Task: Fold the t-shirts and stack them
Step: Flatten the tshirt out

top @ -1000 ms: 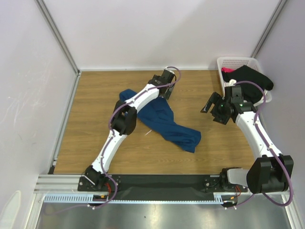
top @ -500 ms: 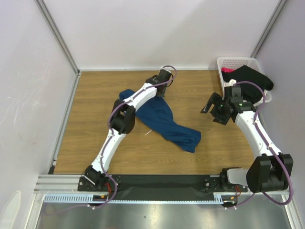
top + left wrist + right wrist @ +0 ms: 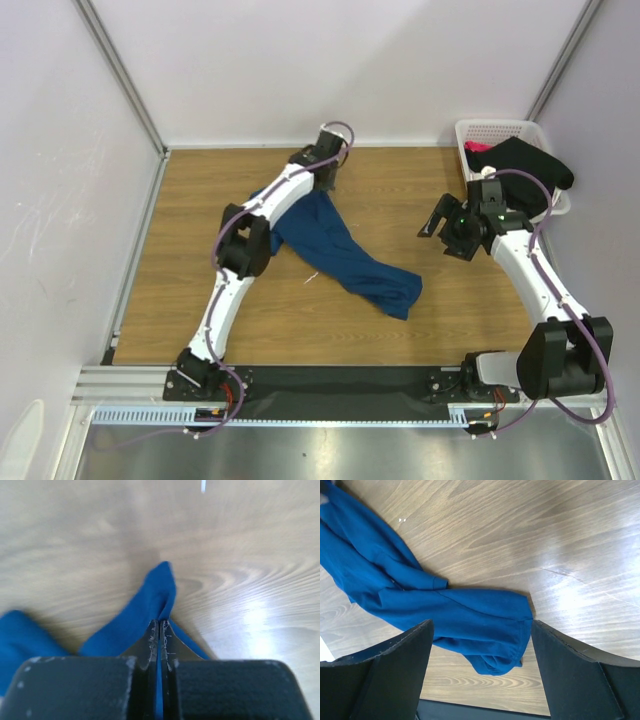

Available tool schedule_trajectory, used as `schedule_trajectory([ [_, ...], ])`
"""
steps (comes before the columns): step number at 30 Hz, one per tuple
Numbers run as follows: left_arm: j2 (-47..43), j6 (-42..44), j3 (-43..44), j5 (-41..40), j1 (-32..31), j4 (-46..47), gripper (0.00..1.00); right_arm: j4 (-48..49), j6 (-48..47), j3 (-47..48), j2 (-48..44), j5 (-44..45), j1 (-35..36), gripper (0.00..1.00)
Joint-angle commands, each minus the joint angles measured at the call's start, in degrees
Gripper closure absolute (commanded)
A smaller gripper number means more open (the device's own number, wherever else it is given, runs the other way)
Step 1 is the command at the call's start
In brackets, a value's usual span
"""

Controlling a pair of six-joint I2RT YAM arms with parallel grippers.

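One dark blue t-shirt (image 3: 345, 262) lies crumpled on the wooden surface (image 3: 190, 260). One black t-shirt (image 3: 520, 160) and one pink cloth (image 3: 478, 147) sit in the single white basket (image 3: 500, 130) at the far right. The left end effector (image 3: 159, 630) is clamped together on the blue shirt's far tip. The right end effector (image 3: 433, 222) hangs spread apart to the shirt's right, clear of it.

Plain deep blue t-shirt (image 3: 345, 255) in the middle of the frame, brown table (image 3: 180, 290) with wavy wood grain, white lattice basket (image 3: 497, 129) at upper right, black garment (image 3: 525, 160) and a bit of pink garment (image 3: 478, 147) in it, white and black arms (image 3: 228, 300), pale lilac-white walls (image 3: 60, 200).
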Motion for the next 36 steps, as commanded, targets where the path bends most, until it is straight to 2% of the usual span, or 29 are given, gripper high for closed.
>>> schedule_trajectory([
  [1, -14.5, -0.9, 1.8, 2.1, 2.5, 6.2, 1.00, 1.9, 0.6, 2.1, 1.0, -1.0, 1.3, 0.15],
  [8, -24.9, -5.9, 6.5, 8.0, 5.9, 11.5, 1.00, 3.9, 1.8, 1.8, 2.1, -1.5, 2.0, 0.15],
  [14, -34.8, -7.6, 2.1, 9.2, 6.6, 17.0, 1.00, 5.4, 2.3, 2.6, 2.4, -2.2, 2.0, 0.15],
  [17, -41.0, -7.3, -5.9, 11.1, 6.7, 17.4, 1.00, 5.5, 2.8, 1.7, 2.8, -2.3, 2.1, 0.15],
  [18, -42.7, -7.3, -13.2, 12.3, 6.6, 18.1, 1.00, 5.8, 2.9, 1.4, 2.7, -2.3, 2.1, 0.15],
  [20, -48.7, -8.8, -21.5, 16.0, 6.6, 19.6, 1.00, 6.2, 3.4, 0.4, 2.7, -2.2, 2.1, 0.15],
  [21, -51.2, -9.6, -30.1, 16.4, 6.3, 21.0, 1.00, 6.4, 3.4, 0.2, 2.6, -2.2, 2.1, 0.15],
  [23, -58.6, -11.7, -39.0, 16.2, 5.5, 22.5, 1.00, 6.1, 3.5, 0.4, 3.2, -2.3, 2.1, 0.15],
  [24, -60.9, -12.5, -46.8, 14.5, 4.8, 23.1, 1.00, 6.0, 3.3, 0.4, 3.4, -2.3, 2.1, 0.15],
  [27, -69.6, -16.9, -57.0, 11.1, 4.4, 21.5, 1.00, 6.4, 2.9, 0.8, 4.4, -3.1, 2.1, 0.15],
  [31, -76.9, -18.1, -57.1, 8.3, 4.6, 14.5, 1.00, 7.0, 2.4, 2.0, 6.2, -3.9, 3.0, 0.16],
  [33, -80.5, -13.7, -55.1, 13.0, 4.4, 15.9, 1.00, 7.2, 1.9, 3.3, 7.7, -3.6, 4.3, 0.16],
  [34, -81.3, -12.1, -54.6, 19.2, 4.3, 17.4, 1.00, 7.4, 1.9, 3.7, 8.2, -3.6, 4.6, 0.16],
  [36, -82.5, -9.5, -52.5, 24.5, 4.0, 17.3, 1.00, 8.3, 2.3, 4.4, 9.5, -3.7, 5.2, 0.16],
])
